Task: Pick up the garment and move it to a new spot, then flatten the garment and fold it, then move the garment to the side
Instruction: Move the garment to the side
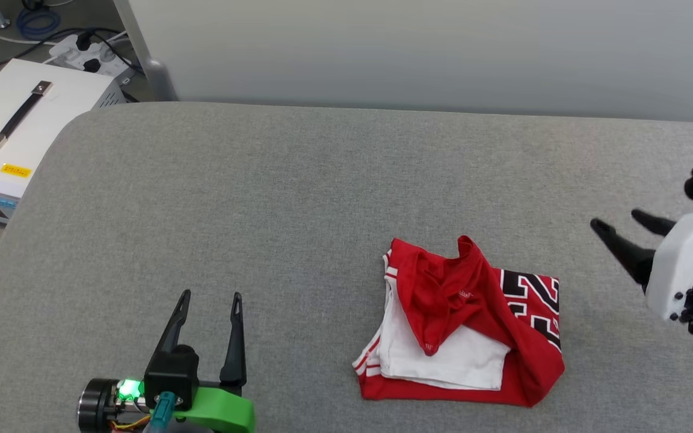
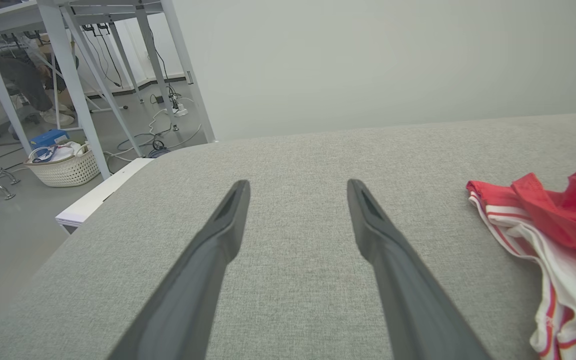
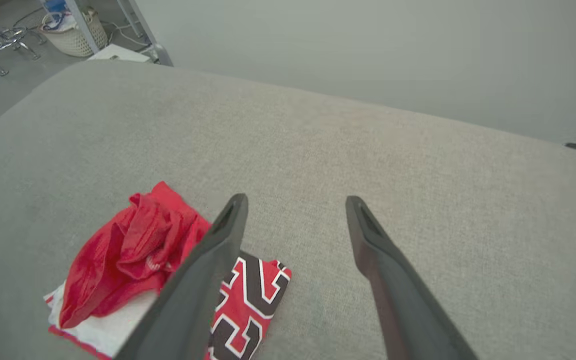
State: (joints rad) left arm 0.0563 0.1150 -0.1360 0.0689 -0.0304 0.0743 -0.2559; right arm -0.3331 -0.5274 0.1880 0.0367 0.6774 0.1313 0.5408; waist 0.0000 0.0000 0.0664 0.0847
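The garment (image 1: 467, 325) is a red jersey with white sleeves and black numerals, lying bunched and loosely folded on the grey padded table (image 1: 298, 198), right of centre and near the front. Its striped sleeve edge (image 2: 533, 235) shows at the right of the left wrist view, and the garment (image 3: 138, 260) sits low and left in the right wrist view. My left gripper (image 1: 211, 296) stands open over bare table well to the garment's left. My right gripper (image 1: 617, 219) hovers open to the garment's right, apart from it. Nothing sits between either pair of fingers.
A white equipment case (image 1: 18, 126) with a black handle stands off the table's far left corner, beside a power strip (image 1: 91, 54) and cables. A pale wall panel (image 1: 431, 54) runs behind the table. A woven basket (image 2: 63, 165) and table legs stand on the floor.
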